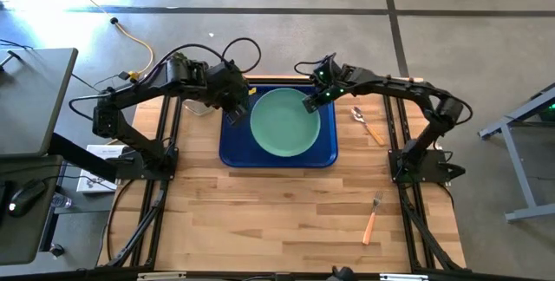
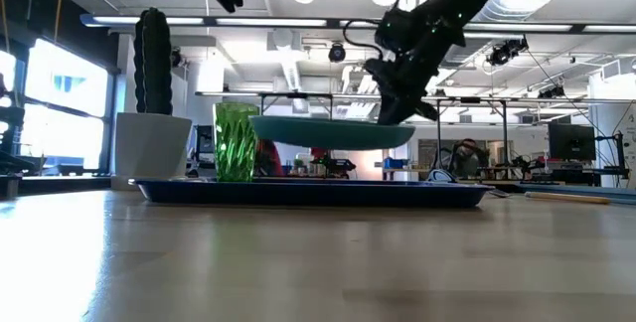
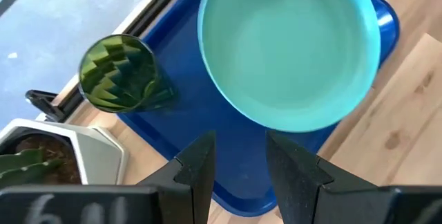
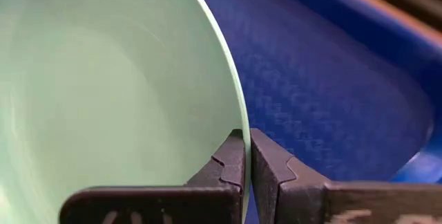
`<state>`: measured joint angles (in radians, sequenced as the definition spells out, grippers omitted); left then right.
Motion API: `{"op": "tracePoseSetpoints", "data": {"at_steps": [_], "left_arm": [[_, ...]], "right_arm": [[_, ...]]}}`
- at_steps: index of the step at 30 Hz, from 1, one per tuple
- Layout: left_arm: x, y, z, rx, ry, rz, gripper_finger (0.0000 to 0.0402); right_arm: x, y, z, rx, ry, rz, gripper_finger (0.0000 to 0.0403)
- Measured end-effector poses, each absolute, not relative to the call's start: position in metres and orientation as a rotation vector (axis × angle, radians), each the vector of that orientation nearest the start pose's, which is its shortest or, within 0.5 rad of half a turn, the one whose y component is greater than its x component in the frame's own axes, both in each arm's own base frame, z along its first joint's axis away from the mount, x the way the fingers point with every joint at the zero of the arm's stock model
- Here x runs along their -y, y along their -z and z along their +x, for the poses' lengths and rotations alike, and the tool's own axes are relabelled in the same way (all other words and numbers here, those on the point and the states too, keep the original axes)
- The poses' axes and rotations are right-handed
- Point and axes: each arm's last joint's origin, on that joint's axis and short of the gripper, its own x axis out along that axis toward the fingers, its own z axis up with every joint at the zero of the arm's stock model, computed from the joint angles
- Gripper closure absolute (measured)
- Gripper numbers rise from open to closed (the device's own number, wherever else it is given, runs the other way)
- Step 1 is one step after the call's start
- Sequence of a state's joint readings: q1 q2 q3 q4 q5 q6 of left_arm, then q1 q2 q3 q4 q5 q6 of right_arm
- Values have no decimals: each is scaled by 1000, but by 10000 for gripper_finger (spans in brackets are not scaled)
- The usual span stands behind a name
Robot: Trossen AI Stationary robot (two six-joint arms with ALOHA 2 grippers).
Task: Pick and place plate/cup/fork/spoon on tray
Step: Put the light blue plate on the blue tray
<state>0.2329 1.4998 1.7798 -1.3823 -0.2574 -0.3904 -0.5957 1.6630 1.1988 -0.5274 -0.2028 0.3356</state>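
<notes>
The mint-green plate (image 1: pixel 284 123) hangs just above the dark blue tray (image 1: pixel 232 153), held by my right gripper (image 1: pixel 314 101) at its far right rim; the low view shows it (image 2: pixel 328 131) clear of the tray (image 2: pixel 308 193). The olive-green cup (image 3: pixel 117 72) stands upright on its base in the tray's far left corner (image 2: pixel 236 141). My left gripper (image 3: pixel 242 165) is open and empty above the tray's left side (image 1: pixel 236 107), near the cup. The spoon (image 1: pixel 364 123) lies on the table right of the tray. The fork (image 1: pixel 374 216) lies near the table's front right. My right gripper pinches the plate's rim (image 4: pixel 238 124) between its two fingers, one finger on the inner face and one on the outer side. The fingers slant down from the far right. The plate hangs about level, lifted clear of the tray (image 2: pixel 393 113).
A white hexagonal pot with a cactus (image 2: pixel 152 113) stands just beyond the tray's far left corner, close to the cup (image 3: pixel 55 155). Bare wooden table (image 1: pixel 277 220) lies in front of the tray.
</notes>
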Motion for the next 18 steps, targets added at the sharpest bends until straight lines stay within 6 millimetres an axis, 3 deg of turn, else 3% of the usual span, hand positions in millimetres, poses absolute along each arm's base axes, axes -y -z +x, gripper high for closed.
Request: {"op": "tracePoseSetpoints", "data": {"at_steps": [10,18], "left_arm": [[-78,-407,252,-1007,-686,-349,287],[-79,-407,251,-1004,-703,-343,287]], "right_arm": [[195,-198,300,-895,547,804,403],[187,-175,317,-922,555,831,403]]}}
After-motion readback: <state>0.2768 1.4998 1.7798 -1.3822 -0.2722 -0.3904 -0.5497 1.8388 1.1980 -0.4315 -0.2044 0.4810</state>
